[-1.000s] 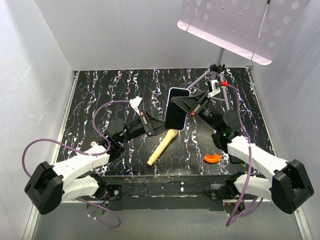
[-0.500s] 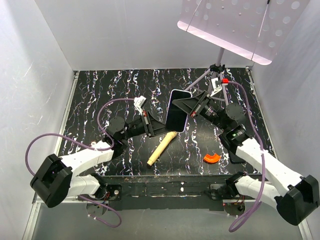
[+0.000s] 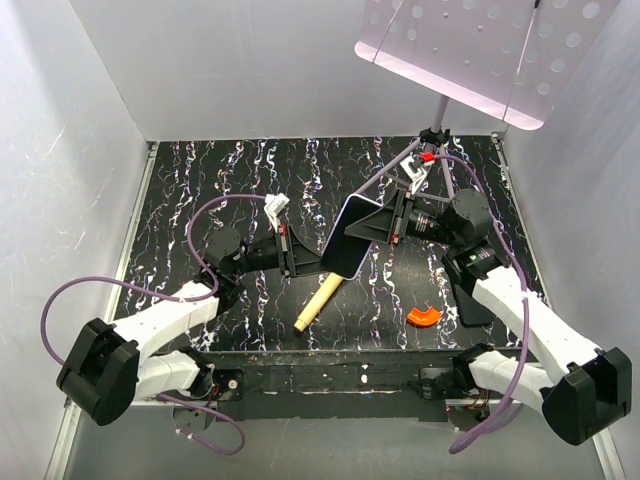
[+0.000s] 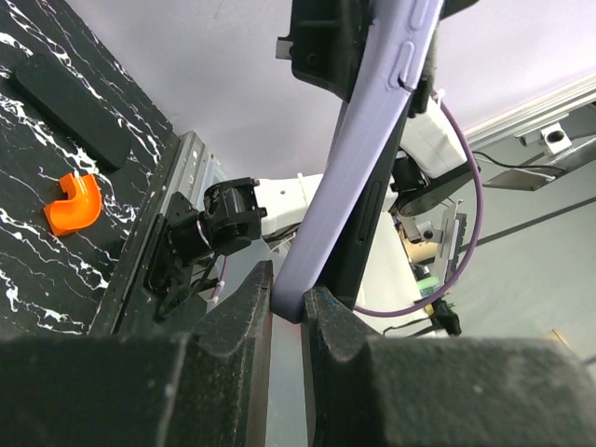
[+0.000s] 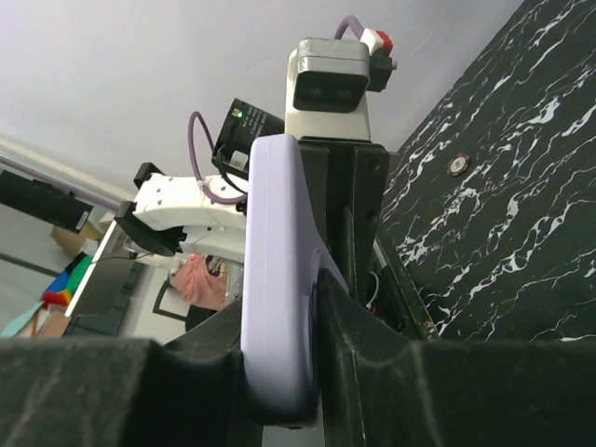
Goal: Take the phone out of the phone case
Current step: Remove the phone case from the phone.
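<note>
The phone, glossy black face toward the camera, sits in the lavender phone case and hangs tilted above the table between both arms. My left gripper is shut on the case's lower left edge. In the left wrist view the case runs up from between the left gripper fingers. From the right, my right gripper holds the case. In the right wrist view the case fills the space within the right gripper, both fingers against it.
A pale wooden stick lies on the black marbled table under the phone. An orange curved piece and a dull black rectangle lie at the right front. A stand with a perforated panel rises at the back right.
The phone in its case has tipped from nearly upright to leaning, its lower end swinging down and left. My left gripper closed on the case edge. The right wrist levelled out.
</note>
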